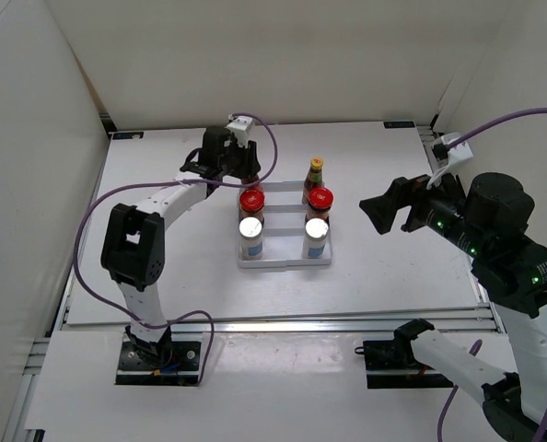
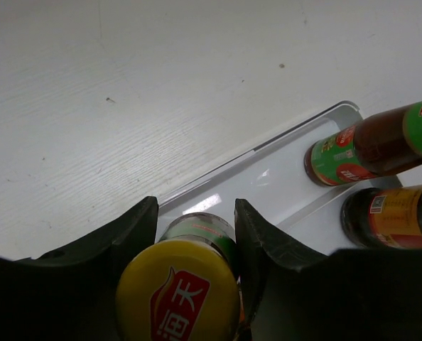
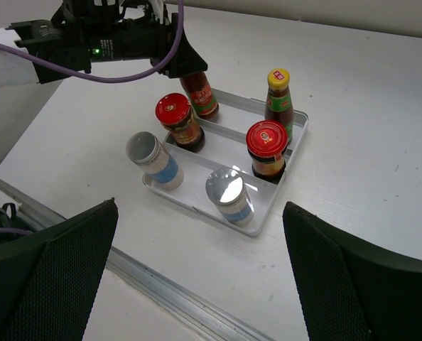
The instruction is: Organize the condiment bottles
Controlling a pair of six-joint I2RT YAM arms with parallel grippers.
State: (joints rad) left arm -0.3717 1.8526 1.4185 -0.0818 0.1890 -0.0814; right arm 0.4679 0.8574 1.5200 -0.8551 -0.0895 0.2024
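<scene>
My left gripper (image 2: 195,217) is shut on a slim red-sauce bottle with a yellow cap (image 2: 179,295). It holds the bottle upright at the far-left corner of the white ridged tray (image 2: 268,170). From the right wrist the bottle (image 3: 201,96) shows under the left gripper (image 3: 182,64). The second red-sauce bottle (image 1: 316,173) stands in the far-right corner. Two red-lidded jars (image 1: 251,200) (image 1: 320,198) fill the middle row. Two silver-topped shakers (image 1: 250,230) (image 1: 317,232) fill the near row. My right gripper (image 1: 389,216) is open and empty, right of the tray.
The tray (image 1: 283,263) sits mid-table. White walls enclose the table on the left, back and right. A metal rail (image 1: 273,322) runs along the near edge. The left arm's purple cable (image 1: 275,152) loops above the tray's far side.
</scene>
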